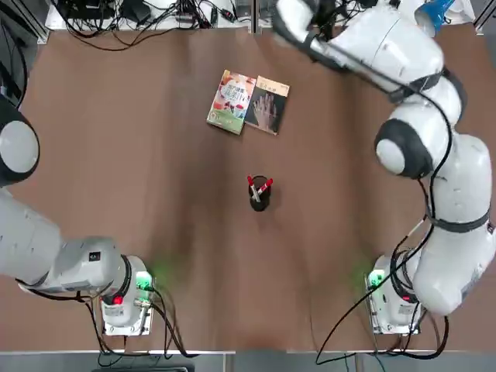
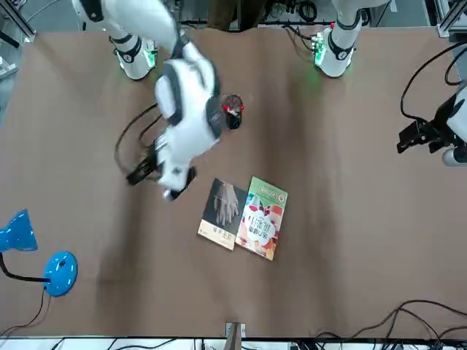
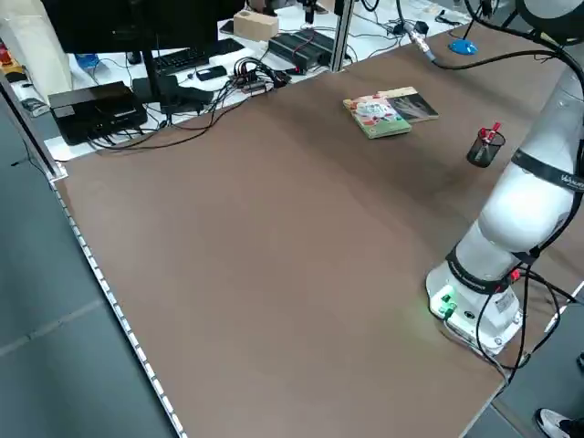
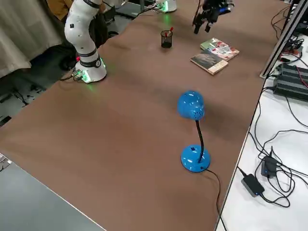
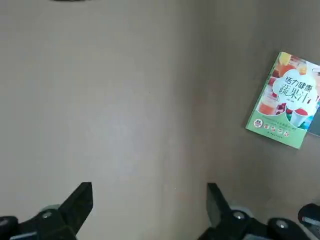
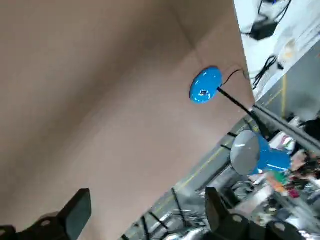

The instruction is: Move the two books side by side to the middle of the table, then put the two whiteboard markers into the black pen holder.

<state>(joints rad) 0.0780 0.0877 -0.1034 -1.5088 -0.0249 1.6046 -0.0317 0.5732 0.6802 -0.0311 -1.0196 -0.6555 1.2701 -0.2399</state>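
Left gripper (image 5: pixel 150 192): wide open, empty, above table (image 2: pixel 328 240) | right gripper (image 6: pixel 148 195): wide open, empty, raised | floral book (image 1: pixel 232 101), dark book (image 1: pixel 267 105): side by side, right of left gripper | red-capped markers (image 1: pixel 254 189): inside black pen holder (image 1: pixel 260 201), likewise right of left gripper

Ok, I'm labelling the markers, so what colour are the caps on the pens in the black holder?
The caps are red, clearest in the top view.

Grey floor (image 3: pixel 55 301) beside a white desk (image 4: pixel 250 192), pale curtain (image 4: pixel 24 38) beyond.
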